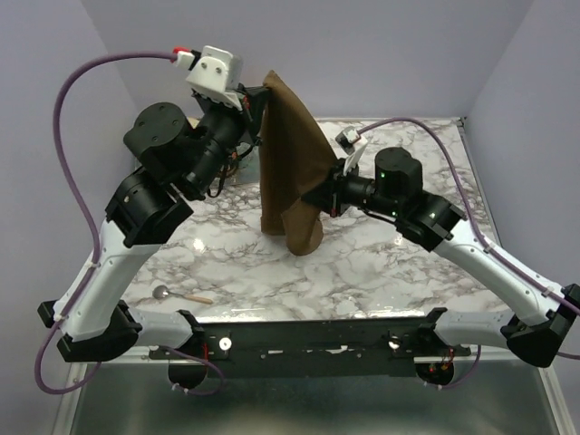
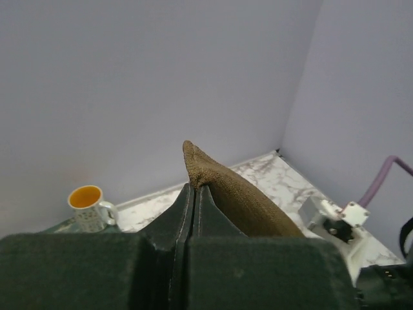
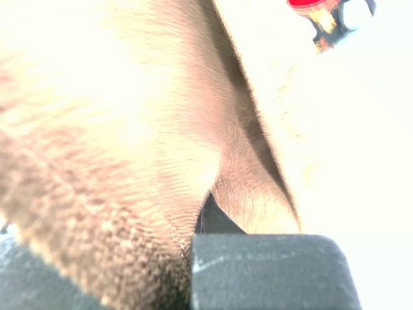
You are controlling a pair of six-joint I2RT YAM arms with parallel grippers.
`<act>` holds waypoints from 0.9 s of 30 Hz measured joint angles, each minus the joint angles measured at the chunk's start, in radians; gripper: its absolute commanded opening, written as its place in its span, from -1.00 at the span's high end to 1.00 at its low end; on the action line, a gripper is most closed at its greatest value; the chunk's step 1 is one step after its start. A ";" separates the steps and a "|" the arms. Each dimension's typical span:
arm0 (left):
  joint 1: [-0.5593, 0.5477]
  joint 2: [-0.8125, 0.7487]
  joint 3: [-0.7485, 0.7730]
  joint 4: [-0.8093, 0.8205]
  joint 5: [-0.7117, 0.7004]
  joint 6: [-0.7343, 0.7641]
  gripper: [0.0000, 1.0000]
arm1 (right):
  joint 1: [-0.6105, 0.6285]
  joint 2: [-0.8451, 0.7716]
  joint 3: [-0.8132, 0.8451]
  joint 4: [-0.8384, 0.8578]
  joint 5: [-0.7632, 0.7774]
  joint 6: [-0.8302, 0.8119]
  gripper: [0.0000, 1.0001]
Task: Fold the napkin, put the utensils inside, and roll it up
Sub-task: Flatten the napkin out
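I see the hanging napkin (image 1: 288,172) curtaining the middle of the table (image 1: 390,272), a mug (image 2: 90,208) against the back wall (image 2: 161,77) (tight there), the spoon (image 1: 177,294) near-left, and open marble to pass over front and right.

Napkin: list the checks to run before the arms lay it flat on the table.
1. Top corner of the napkin held in the shut left gripper: ok.
2. Side edge pinched by the right gripper: ok.
3. Bottom end off the table: cannot tell.
4. Cloth spread flat: not ok, it hangs creased.
5. The spoon lies apart from the napkin, near left: ok.
6. The mug stands upright, away from the cloth: ok.
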 measured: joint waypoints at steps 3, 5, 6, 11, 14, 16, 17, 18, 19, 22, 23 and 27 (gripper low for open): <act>0.000 -0.051 -0.011 0.020 -0.090 0.065 1.00 | 0.002 0.025 0.130 -0.083 -0.064 -0.043 0.99; 0.000 -0.085 -0.011 0.032 -0.145 0.110 1.00 | 0.041 0.062 0.244 -0.135 -0.159 -0.069 0.99; 0.000 -0.106 -0.012 0.039 -0.175 0.138 1.00 | 0.064 0.078 0.283 -0.140 -0.197 -0.077 0.99; -0.013 -0.190 0.015 0.047 -0.265 0.256 1.00 | 0.269 0.188 0.468 -0.132 -0.426 -0.076 0.99; -0.026 -0.205 0.017 0.026 -0.257 0.287 1.00 | 0.323 0.213 0.472 -0.043 -0.515 -0.037 0.99; -0.026 -0.194 0.003 0.025 -0.248 0.295 1.00 | 0.316 0.180 0.397 0.022 -0.522 -0.012 0.99; -0.027 -0.179 -0.034 0.030 -0.244 0.298 1.00 | 0.308 0.153 0.344 0.040 -0.520 0.001 0.99; -0.027 -0.175 -0.045 0.031 -0.243 0.299 1.00 | 0.297 0.119 0.285 0.047 -0.517 0.008 0.99; -0.028 -0.143 -0.082 0.040 -0.242 0.300 1.00 | 0.275 0.081 0.217 0.071 -0.515 0.019 0.99; -0.026 0.006 -0.164 0.087 -0.234 0.296 1.00 | 0.153 -0.047 0.000 0.092 -0.490 0.067 0.99; -0.023 0.077 -0.180 0.109 -0.230 0.286 1.00 | 0.082 -0.107 -0.116 0.101 -0.473 0.088 0.99; -0.006 0.414 -0.208 0.167 -0.159 0.219 0.42 | -0.212 -0.244 -0.467 -0.022 -0.307 0.151 0.07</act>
